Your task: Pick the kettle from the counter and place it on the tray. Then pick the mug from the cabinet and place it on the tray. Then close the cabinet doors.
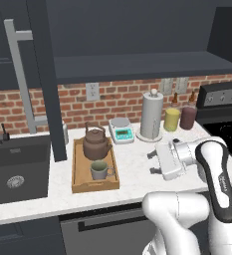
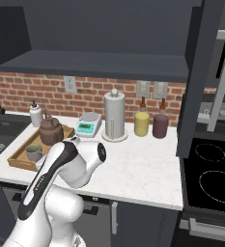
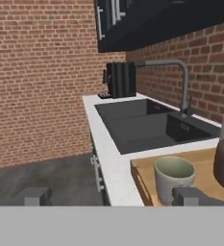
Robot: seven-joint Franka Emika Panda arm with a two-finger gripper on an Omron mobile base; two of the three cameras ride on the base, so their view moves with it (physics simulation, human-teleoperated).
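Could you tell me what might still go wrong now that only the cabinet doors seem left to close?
The gripper sits open, low beside the tray; swinging up carelessly could clip the mug or kettle. The left door hangs to the left of the tray, and the right door stands far across, a long reach.

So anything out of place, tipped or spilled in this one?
Nothing spilled or tipped. The kettle and mug stand upright on the tray. The one thing left undone: both cabinet doors hang wide open. The gripper is open and holds nothing.
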